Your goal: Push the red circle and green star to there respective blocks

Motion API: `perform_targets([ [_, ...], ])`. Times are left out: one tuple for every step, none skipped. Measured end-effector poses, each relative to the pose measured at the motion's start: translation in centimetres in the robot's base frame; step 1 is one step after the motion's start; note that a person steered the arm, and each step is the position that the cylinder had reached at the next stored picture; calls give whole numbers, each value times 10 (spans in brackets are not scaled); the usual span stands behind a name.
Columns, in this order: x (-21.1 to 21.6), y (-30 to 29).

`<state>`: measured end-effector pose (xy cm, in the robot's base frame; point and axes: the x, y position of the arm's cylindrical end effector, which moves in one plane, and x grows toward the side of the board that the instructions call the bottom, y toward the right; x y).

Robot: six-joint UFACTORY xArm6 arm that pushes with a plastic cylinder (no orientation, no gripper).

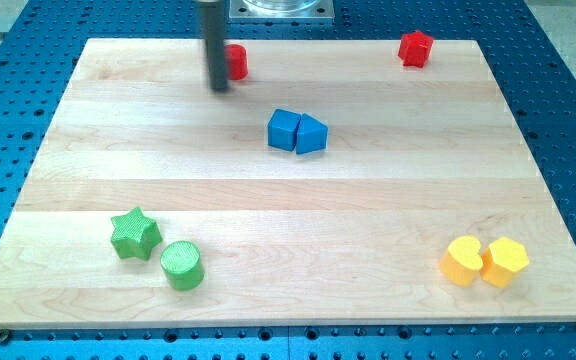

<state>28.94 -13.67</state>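
A red circle [236, 62] sits near the view's top, left of centre, partly hidden by my rod. My tip [219, 88] touches down just left of and below it, right beside it. A red star-like block [415, 48] sits at the view's top right. A green star [134, 234] lies at the view's bottom left, with a green circle [182, 265] touching it on its lower right.
Two blue blocks [297, 131] sit together near the board's middle. Two yellow blocks [484, 261] sit together at the view's bottom right. The wooden board [288, 200] lies on a blue perforated table [568, 100].
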Motion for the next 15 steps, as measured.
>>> perform_targets([
  [-33,13],
  [-45,83],
  [-38,193],
  [-22,183],
  [3,196],
  [3,243],
  [-2,250],
  [-26,195],
  [-32,258],
  [-31,260],
  [5,214],
  [-4,97],
  [94,-9],
  [186,-53],
  [231,-49],
])
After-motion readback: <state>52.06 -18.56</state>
